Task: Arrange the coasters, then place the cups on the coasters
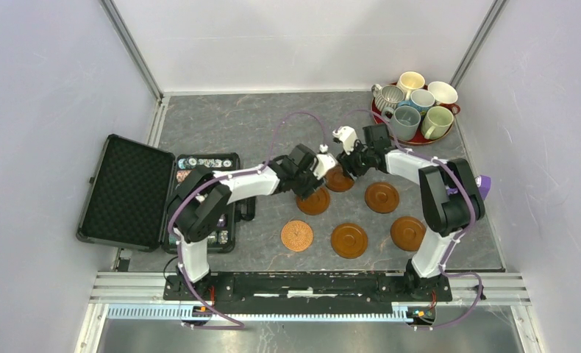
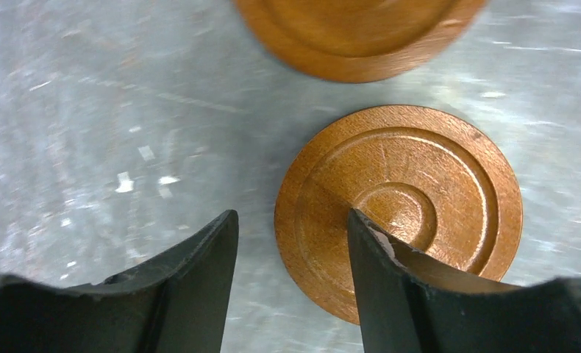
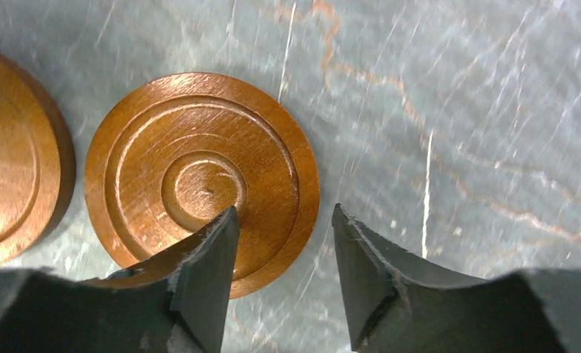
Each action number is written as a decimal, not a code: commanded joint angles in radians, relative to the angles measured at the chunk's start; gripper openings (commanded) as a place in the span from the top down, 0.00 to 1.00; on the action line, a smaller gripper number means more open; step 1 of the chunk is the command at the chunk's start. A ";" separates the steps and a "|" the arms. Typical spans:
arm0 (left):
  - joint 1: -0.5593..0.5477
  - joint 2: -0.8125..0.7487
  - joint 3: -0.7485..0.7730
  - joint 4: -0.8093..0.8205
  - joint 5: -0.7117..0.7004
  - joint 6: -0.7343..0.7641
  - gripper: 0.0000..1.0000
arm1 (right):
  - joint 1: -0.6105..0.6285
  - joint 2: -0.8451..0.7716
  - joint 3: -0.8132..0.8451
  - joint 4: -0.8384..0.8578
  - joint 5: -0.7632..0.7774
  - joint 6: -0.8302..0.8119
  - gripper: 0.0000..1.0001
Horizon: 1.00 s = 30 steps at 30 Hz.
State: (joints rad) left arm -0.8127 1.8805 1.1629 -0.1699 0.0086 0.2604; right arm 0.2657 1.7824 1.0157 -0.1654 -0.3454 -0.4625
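Six round brown coasters lie on the grey table. My left gripper (image 1: pixel 323 170) (image 2: pixel 291 213) hovers open over the edge of one coaster (image 1: pixel 314 201) (image 2: pixel 398 206): one finger is above the disc, the other above bare table. Beyond it lies a second coaster (image 1: pixel 339 179) (image 2: pixel 357 33) (image 3: pixel 201 180). My right gripper (image 1: pixel 348 163) (image 3: pixel 284 209) is open over that second coaster's edge, its left finger above the disc. The other coasters (image 1: pixel 382 197) (image 1: pixel 407 233) (image 1: pixel 348 240) include a lighter patterned coaster (image 1: pixel 296 235). Several cups (image 1: pixel 418 103) stand together at the back right.
The cups sit on a dark red round tray (image 1: pixel 376 112) in the far right corner. An open black case (image 1: pixel 126 190) with striped chips (image 1: pixel 203 163) lies at the left, beside my left arm. Metal frame posts stand at the back corners.
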 commanded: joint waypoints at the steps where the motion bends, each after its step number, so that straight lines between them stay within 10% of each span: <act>1: 0.134 0.038 0.073 -0.030 0.008 -0.027 0.39 | 0.037 0.116 0.102 0.054 0.045 0.057 0.45; 18: 0.390 0.254 0.467 -0.207 0.117 -0.089 0.42 | 0.108 0.621 0.872 -0.029 0.117 0.181 0.51; 30: 0.372 -0.175 0.234 -0.359 0.339 0.084 0.00 | 0.042 0.147 0.557 -0.054 0.025 0.128 0.13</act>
State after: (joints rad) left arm -0.4194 1.8992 1.4773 -0.4614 0.1974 0.2302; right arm 0.3523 2.1818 1.6562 -0.2195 -0.2512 -0.3119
